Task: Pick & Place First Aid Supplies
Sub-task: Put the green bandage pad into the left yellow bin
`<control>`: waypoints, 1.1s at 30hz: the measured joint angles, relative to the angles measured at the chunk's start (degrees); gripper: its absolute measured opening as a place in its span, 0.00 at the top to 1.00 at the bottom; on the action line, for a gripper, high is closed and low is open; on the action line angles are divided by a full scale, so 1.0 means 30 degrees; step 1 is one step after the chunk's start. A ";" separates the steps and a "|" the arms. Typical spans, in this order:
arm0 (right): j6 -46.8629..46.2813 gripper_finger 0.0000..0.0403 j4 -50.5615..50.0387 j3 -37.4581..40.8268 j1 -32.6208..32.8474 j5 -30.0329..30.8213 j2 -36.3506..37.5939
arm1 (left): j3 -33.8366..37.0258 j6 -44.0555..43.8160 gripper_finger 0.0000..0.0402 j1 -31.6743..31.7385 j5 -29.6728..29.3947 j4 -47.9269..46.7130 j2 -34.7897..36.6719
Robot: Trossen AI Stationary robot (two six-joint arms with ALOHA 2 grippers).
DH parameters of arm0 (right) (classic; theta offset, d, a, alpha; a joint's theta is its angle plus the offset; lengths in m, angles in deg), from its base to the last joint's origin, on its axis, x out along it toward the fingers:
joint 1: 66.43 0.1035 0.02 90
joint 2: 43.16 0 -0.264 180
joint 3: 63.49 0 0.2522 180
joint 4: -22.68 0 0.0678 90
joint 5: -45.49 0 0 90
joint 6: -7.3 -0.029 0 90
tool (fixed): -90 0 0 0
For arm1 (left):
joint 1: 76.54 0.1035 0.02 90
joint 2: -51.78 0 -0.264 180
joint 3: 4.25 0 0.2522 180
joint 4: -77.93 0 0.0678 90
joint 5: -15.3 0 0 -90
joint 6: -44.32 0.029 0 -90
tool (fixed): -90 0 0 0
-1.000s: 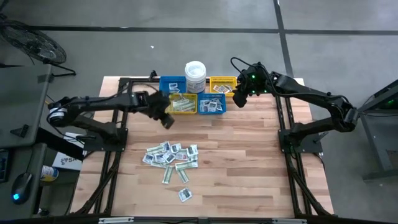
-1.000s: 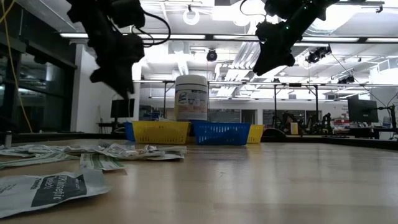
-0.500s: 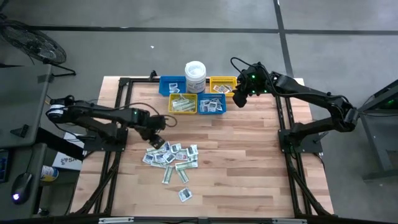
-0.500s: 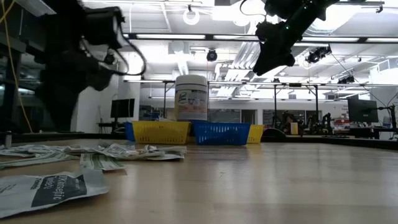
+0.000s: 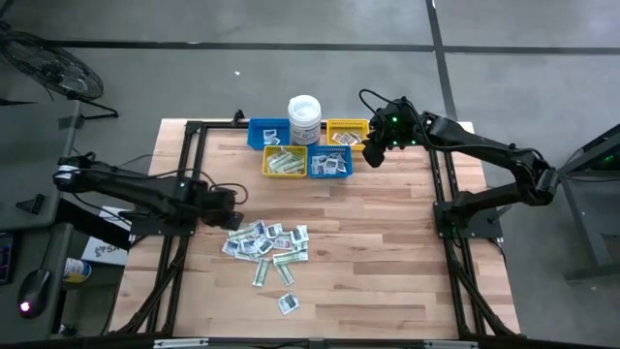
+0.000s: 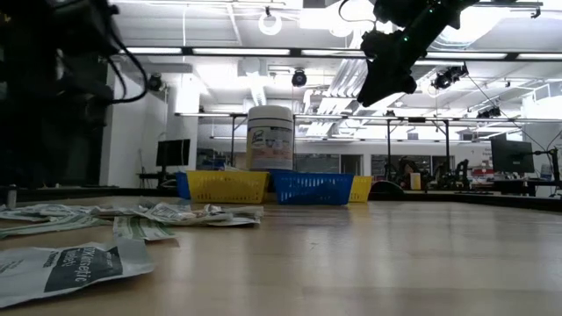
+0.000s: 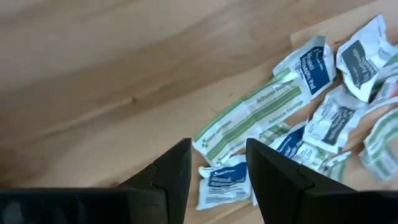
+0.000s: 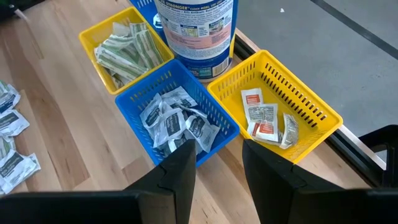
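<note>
The first aid supplies (image 5: 266, 242) lie in a loose pile mid-table: white square packets and pale green-and-white strips, with one stray packet (image 5: 288, 303) nearer the front edge. My left gripper (image 5: 231, 219) is open and points steeply down just above the pile's left edge. In the left wrist view its fingers straddle the air over a green-and-white strip (image 7: 249, 115) and a white blue-printed packet (image 7: 224, 183), my left gripper (image 7: 217, 158) touching neither. My right gripper (image 5: 371, 155) hangs open and empty, high over the bins at the far side.
At the far edge stand a yellow bin (image 8: 99, 31) of green strips, a blue bin (image 8: 134, 93) of white packets, a second yellow bin (image 8: 323, 115) with red-printed packets, another blue bin (image 5: 266, 131) and a white tub (image 5: 304, 116). Bare wood lies to the right of the pile.
My left gripper has swung from beside the yellow bin toward the table's near-left, come down, and rolled about its own axis. It now hangs over the pile's left edge, still open. The packets have not moved.
</note>
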 joint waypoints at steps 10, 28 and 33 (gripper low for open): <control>0.0000 0.69 0.0009 0.0000 0.0001 0.0000 0.0000 | 0.2321 -0.4648 0.62 -0.1742 -0.0909 0.1375 0.2051; -0.0169 0.69 0.0015 0.0000 0.0000 0.0007 0.0000 | 0.5178 -0.7591 0.62 -0.3650 -0.1096 0.6077 0.2065; -0.0437 0.69 0.0015 0.0000 0.0000 0.0003 0.0000 | 0.5454 -0.7675 0.62 -0.3646 -0.1055 0.6212 0.2065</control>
